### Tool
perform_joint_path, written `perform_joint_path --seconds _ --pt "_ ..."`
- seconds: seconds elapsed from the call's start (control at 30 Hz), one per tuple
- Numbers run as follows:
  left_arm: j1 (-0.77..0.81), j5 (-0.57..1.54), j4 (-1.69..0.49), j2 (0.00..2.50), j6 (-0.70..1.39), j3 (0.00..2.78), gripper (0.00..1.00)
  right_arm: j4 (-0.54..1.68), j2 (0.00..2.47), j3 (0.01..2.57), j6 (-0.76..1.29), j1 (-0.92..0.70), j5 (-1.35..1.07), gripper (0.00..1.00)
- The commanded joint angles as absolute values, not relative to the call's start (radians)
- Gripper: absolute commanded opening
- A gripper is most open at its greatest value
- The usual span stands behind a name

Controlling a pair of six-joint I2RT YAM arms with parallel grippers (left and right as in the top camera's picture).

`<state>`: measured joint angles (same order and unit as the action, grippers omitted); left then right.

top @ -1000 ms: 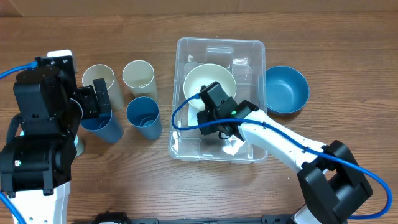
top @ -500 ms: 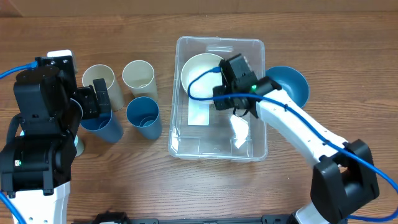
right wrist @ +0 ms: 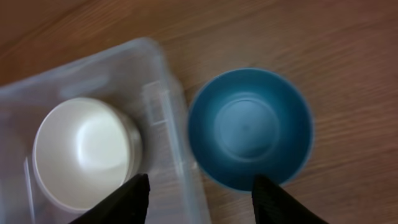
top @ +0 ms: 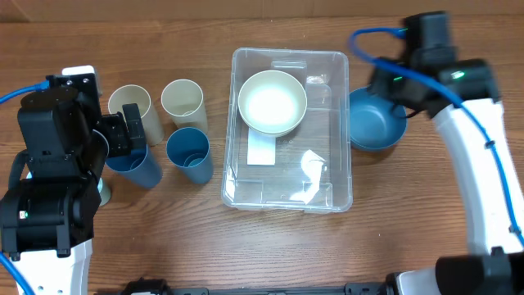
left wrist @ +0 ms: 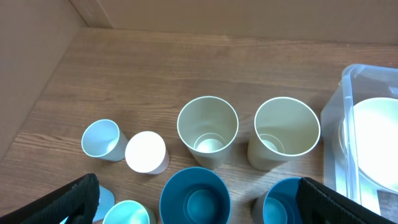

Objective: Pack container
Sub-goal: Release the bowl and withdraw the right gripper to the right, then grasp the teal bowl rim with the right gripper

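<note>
The clear container stands mid-table with a cream bowl in its far left part. A blue bowl sits on the table just right of it. My right gripper is open and empty, above the gap between container and blue bowl. The right wrist view shows its jaws spread over the container wall, with the blue bowl and cream bowl on either side. My left gripper is open and empty above a blue cup.
Left of the container stand two cream cups and two blue cups. The left wrist view also shows small pale blue and white cups near the left wall.
My right gripper left the cream bowl in the container's far left part, rose out and swung right to the blue bowl. The left arm has not moved.
</note>
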<state>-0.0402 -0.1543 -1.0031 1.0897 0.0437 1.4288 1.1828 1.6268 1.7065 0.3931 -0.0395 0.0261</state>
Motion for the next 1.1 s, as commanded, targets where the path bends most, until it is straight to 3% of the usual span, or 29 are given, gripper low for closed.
perform_joint_path --seconds 0.0,0.17,0.4,0.6,0.7,0.73,0.87,1.07 --pt "-0.046 -0.16 -0.998 1.093 0.022 1.443 1.0 1.185 1.697 1.676 0.446 0.136 -0.055 0.56" --pt "-0.046 -0.16 -0.998 1.093 0.022 1.443 1.0 1.144 1.844 1.583 0.446 0.258 -0.089 0.56" --pt "-0.046 -0.16 -0.998 1.093 0.022 1.443 1.0 1.024 1.974 1.47 0.445 0.277 -0.135 0.54" --pt "-0.046 -0.16 -0.998 1.093 0.022 1.443 1.0 0.943 1.981 1.394 0.446 0.272 -0.171 0.36" --pt "-0.046 -0.16 -0.998 1.093 0.022 1.443 1.0 0.937 1.981 1.394 0.446 0.272 -0.17 0.07" --pt "-0.046 -0.16 -0.998 1.093 0.022 1.443 1.0 0.935 1.98 1.396 0.446 0.272 -0.17 0.04" --pt "-0.046 -0.16 -0.998 1.093 0.022 1.443 1.0 0.989 1.943 1.459 0.451 0.278 -0.162 0.04" --pt "-0.046 -0.16 -0.998 1.093 0.022 1.443 1.0 1.132 1.692 1.644 0.488 0.21 -0.059 0.04"
